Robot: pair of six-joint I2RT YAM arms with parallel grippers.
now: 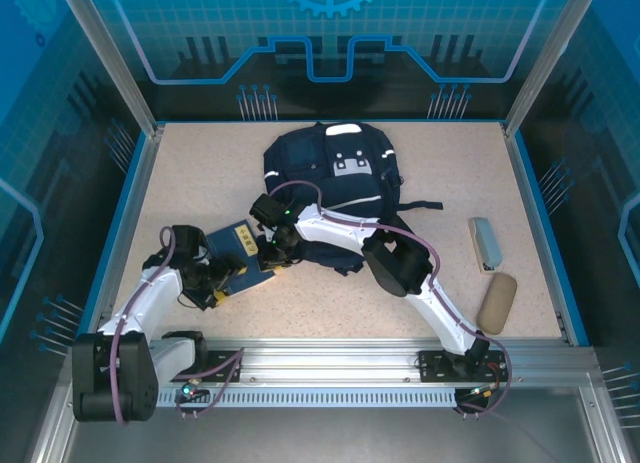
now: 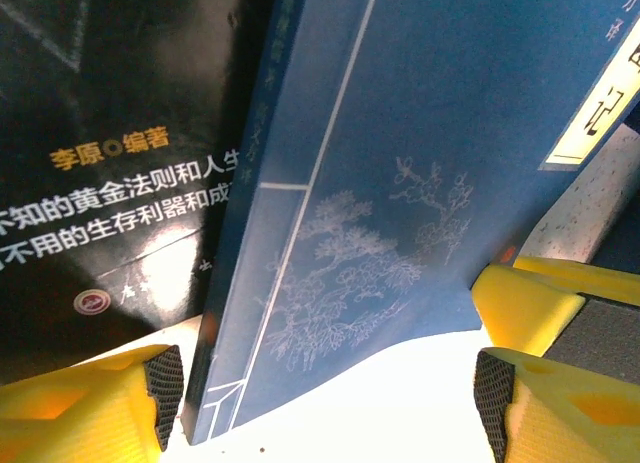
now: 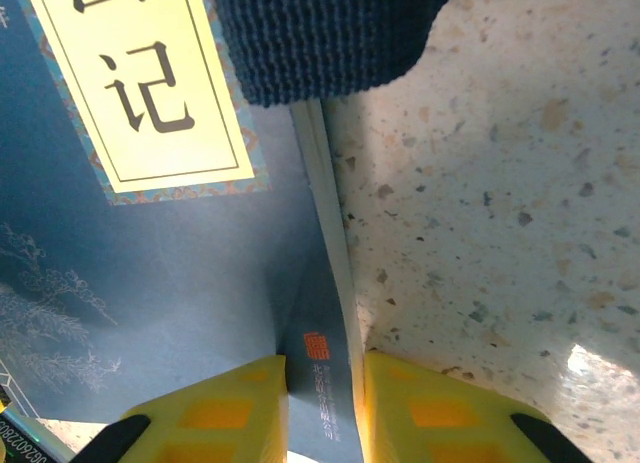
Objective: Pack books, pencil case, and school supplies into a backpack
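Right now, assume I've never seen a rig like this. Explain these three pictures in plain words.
The machine is two robot arms bolted at a table's near edge. The wide picture looks down from above and behind them. The other two come from a camera on each wrist, so the yellow blocks are that arm's own fingers. On the table lie a navy backpack, a blue book with a dark book beside it, and at the right a grey oblong item and a tan pouch. The right gripper pinches the blue book's edge. The left gripper is open by the same book.

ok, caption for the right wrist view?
Right pincer grips edge of blue book on speckled table, backpack above.
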